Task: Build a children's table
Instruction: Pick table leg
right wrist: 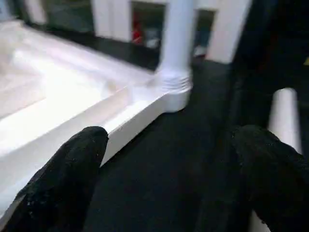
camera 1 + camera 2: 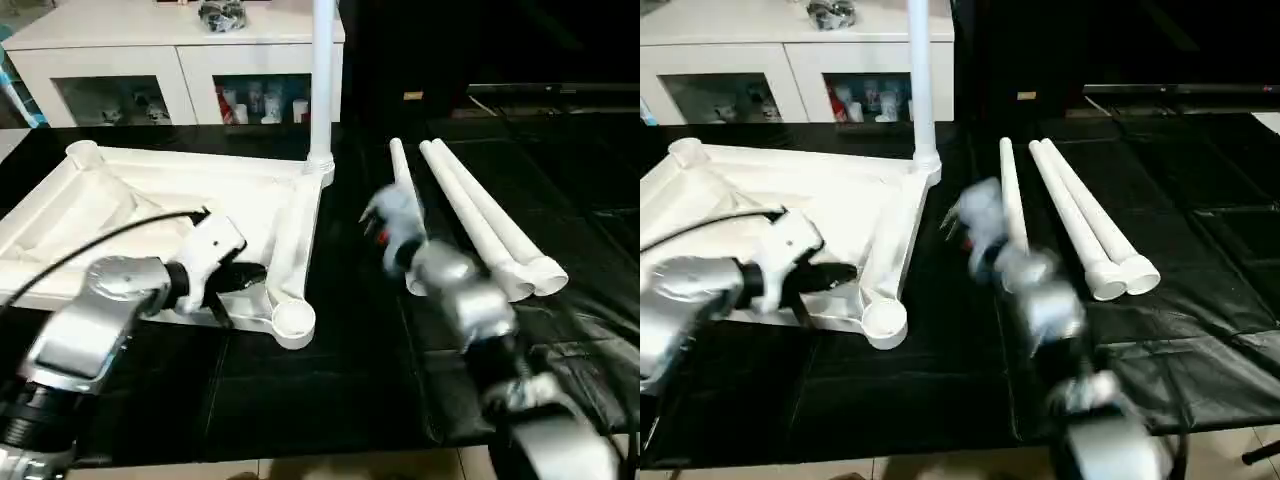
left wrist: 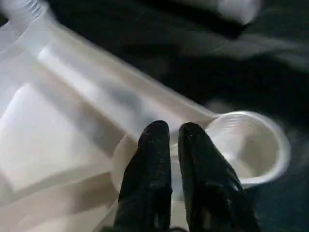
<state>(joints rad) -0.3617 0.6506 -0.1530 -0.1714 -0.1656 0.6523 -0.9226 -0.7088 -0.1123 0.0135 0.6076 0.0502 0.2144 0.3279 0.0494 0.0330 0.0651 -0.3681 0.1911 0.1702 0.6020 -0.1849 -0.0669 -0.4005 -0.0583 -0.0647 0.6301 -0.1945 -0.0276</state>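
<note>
Inverted table top (image 2: 150,200) on a black-covered bench (image 2: 330,380), ribbed underside up, with one leg (image 2: 322,80) already standing upright in the far corner socket on the robot's right. The near socket (image 2: 293,322) on that same side is empty, its round mouth facing up. Three loose legs (image 2: 480,225) lie on the bench to the right of the top, well apart from it, side by side, their long axes running from far-left to near-right, wide ends toward the robot. Left gripper (image 3: 174,145): over the top's near right corner, fingers almost together with a thin gap between them, holding nothing, tips just short of the empty socket. Right gripper (image 1: 169,169): fingers spread wide and empty, between the top's right edge and the loose legs; in the head views it overlaps the innermost leg (image 2: 1010,195), which lies just to its right. Whether it touches that leg cannot be told. The right arm is thus the nearer to the loose legs; the next pickup likely calls for closing the jaws across the innermost leg's axis, then bringing it over to the empty near socket. A white cabinet (image 2: 170,60) stands behind the bench.
</note>
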